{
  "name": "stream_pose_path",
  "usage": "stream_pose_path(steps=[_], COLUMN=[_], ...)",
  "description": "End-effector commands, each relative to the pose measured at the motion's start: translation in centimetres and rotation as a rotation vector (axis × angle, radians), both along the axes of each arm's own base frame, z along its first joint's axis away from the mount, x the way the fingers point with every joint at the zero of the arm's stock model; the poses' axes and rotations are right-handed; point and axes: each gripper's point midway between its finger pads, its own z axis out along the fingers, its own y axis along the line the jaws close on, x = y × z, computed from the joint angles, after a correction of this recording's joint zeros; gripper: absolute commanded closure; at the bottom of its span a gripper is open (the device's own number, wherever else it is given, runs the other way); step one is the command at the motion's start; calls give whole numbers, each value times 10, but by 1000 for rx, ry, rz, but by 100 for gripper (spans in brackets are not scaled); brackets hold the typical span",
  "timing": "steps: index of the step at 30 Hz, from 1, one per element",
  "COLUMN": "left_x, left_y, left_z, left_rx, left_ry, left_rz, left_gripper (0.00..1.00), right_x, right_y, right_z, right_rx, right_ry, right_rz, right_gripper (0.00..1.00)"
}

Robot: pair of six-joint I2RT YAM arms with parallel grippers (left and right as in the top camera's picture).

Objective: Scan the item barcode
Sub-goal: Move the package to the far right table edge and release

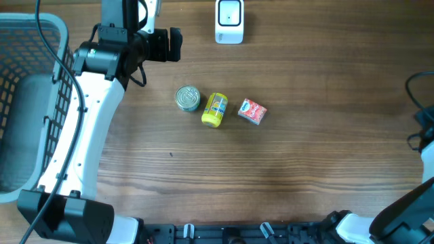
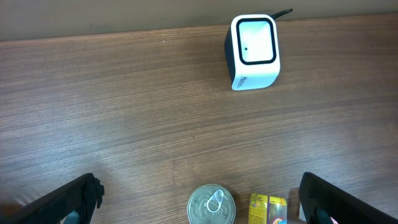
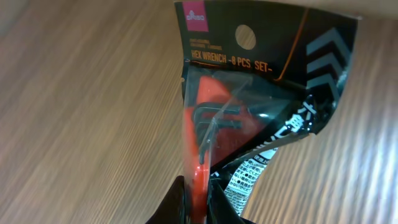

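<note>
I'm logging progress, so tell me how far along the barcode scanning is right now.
Done: the right gripper is shut on a hex wrench pack. In hand: that pack, which is not at the scanner; whether it has been scanned, I cannot tell. Left: the tin can, yellow container and red packet lie on the table, with the open left gripper empty near them.
</note>
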Motion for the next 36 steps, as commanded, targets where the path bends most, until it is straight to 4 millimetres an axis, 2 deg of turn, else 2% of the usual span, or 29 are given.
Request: stream_pose_path(steps=[1, 3, 6, 8, 11, 12, 13, 14, 15, 16, 17, 22, 25, 28, 31, 32, 34, 36], left_x=[0, -2, -5, -6, -6, -6, -7, -8, -9, -9, -9, -7, -5, -8, -13, -15, -18, -21], left_y=[1, 2, 2, 2, 2, 2, 2, 3, 3, 3, 3, 6, 12, 19, 34, 41, 52, 58], left_z=[-5, -7, -10, -11, -11, -11, -12, -13, -13, -14, -14, -4, 15, 36, 45, 46, 46, 45], left_rx=[16, 19, 22, 23, 23, 23, 24, 24, 25, 25, 26, -4, -27, -36, -20, -15, -16, -19], left_ry=[9, 23, 40, 45, 45, 45, 49, 54, 58, 60, 61, 35, -28, -85, -103, -102, -91, -79], left_rz=[-2, -3, -3, -3, -3, -3, -3, -3, -3, -3, -3, 29, 55, 71, 118, 149, 185, 200], left_gripper=[0, 0, 0, 0, 0, 0, 0, 0, 0, 0, 0, 0, 0, 0, 0, 0, 0, 0], right_x=[-7, -6, -13, -14, -14, -13, -13, -14, -15, -16, -16, 8, 20, 39, 56, 60, 61, 60], right_y=[-25, -32, -37, -36, -36, -37, -37, -36, -36, -34, -32, -2, 26, 82, 141, 178, 232, 274], right_z=[-10, -24, -57, -73, -74, -71, -67, -64, -60, -54, -49, -3, 26, 42, 37, 26, 10, 4], right_rx=[-51, -53, -27, -7, -6, -18, -24, -26, -29, -31, -29, 8, 12, 41, 125, 198, 281, 317], right_ry=[29, 50, 119, 147, 150, 157, 155, 153, 150, 147, 140, -12, -71, -82, -75, -39, 23, 58], right_rz=[-88, -105, -134, -131, -130, -117, -114, -114, -114, -114, -108, 42, 123, 209, 294, 339, 414, 468], right_gripper=[95, 94, 94, 88, 86, 82, 73, 52, 36, 12, 1, 0, 0, 0, 0, 0, 0, 0])
